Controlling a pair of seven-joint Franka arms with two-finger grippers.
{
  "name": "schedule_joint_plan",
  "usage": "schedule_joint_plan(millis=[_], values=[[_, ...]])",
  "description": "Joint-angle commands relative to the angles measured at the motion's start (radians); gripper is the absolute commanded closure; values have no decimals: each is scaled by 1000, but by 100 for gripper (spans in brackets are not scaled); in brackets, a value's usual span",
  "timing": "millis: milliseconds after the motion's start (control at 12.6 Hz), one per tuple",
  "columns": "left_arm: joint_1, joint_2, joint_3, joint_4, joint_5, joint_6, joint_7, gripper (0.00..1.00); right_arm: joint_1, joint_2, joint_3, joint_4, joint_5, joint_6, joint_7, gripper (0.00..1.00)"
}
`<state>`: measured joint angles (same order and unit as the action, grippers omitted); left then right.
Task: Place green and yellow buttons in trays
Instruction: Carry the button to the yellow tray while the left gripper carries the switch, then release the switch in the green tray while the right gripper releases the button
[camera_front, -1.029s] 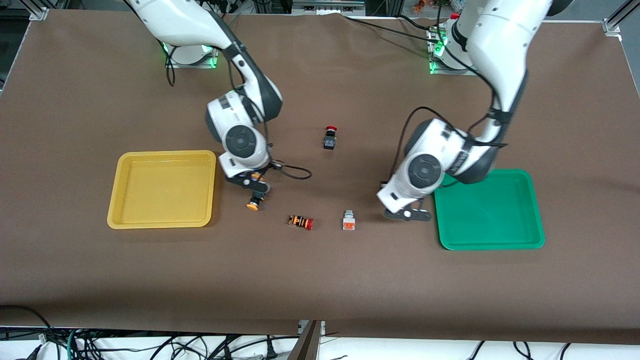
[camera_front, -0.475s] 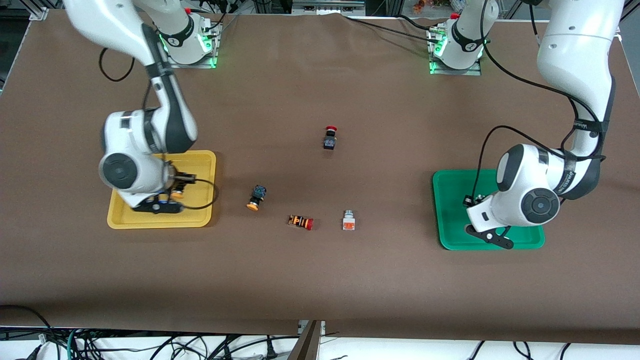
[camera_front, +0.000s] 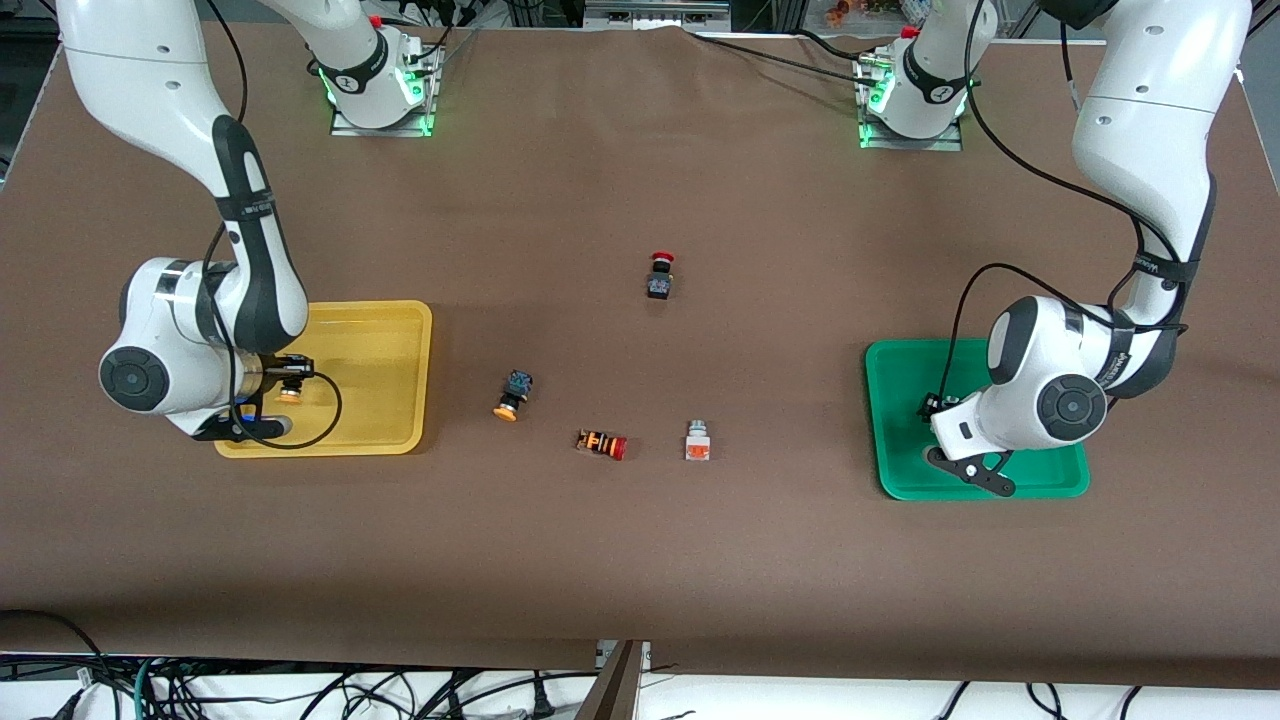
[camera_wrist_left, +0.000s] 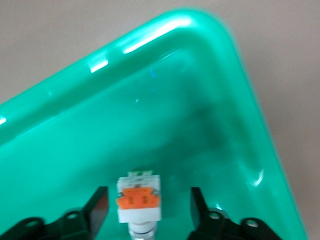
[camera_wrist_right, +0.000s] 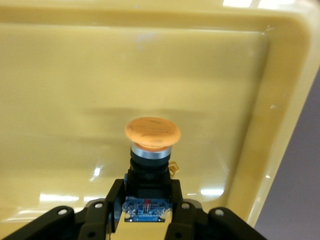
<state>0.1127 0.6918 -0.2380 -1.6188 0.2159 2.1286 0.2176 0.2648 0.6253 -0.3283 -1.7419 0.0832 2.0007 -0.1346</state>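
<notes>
My right gripper (camera_front: 284, 388) is over the yellow tray (camera_front: 372, 352) at its end toward the right arm. In the right wrist view the gripper (camera_wrist_right: 147, 192) is shut on the black-blue body of an orange-yellow capped button (camera_wrist_right: 152, 131), above the tray floor (camera_wrist_right: 90, 75). My left gripper (camera_front: 968, 466) is low in the green tray (camera_front: 893, 400). Its fingers (camera_wrist_left: 98, 200) are open, and a white-grey button with an orange face (camera_wrist_left: 139, 200) lies on the tray floor (camera_wrist_left: 150, 110) between them, with a gap on each side. A second orange-capped button (camera_front: 512, 393) and a second white-grey button (camera_front: 697, 441) lie on the table between the trays.
An orange-black striped button with a red cap (camera_front: 602, 443) lies between the two loose task buttons. A black button with a red cap (camera_front: 660, 275) stands farther from the front camera, mid-table. Brown cloth covers the table.
The right arm carried an orange-capped button from mid-table to over the yellow tray. The left arm swung from beside the green tray into it and is still moving.
</notes>
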Motion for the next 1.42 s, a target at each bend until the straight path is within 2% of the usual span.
schedule_joint_plan(millis=[0,79,158,237,317,475,712,950,1187,1345], values=[[-25,-41,-58,42,-45,-41,-103,0,-10,5,11,-2,-2,7,-17,86],[-37,-37,-79,69,-84,-42,-157,0,-12,7,11,-2,-2,7,-17,66],[-53,-29,-80,97,-129,-39,-212,0,-12,10,11,-1,-2,7,-17,29],[-100,-17,-80,127,-162,-36,-266,0,-12,10,11,1,0,7,-17,8],[-147,0,-78,160,-170,-35,-333,0,-10,10,11,2,1,7,-17,1],[-241,47,-61,226,-156,0,-505,0,7,7,18,28,9,-5,-4,1],[-381,142,2,312,-130,106,-602,0,86,-4,23,79,20,-5,42,1],[-499,235,78,405,-130,162,-693,0,168,-4,25,102,154,-3,177,0],[-648,270,215,396,-127,243,-768,0,256,1,25,120,211,10,336,0],[-673,296,227,396,-130,254,-791,0,316,11,25,130,237,41,461,0]])
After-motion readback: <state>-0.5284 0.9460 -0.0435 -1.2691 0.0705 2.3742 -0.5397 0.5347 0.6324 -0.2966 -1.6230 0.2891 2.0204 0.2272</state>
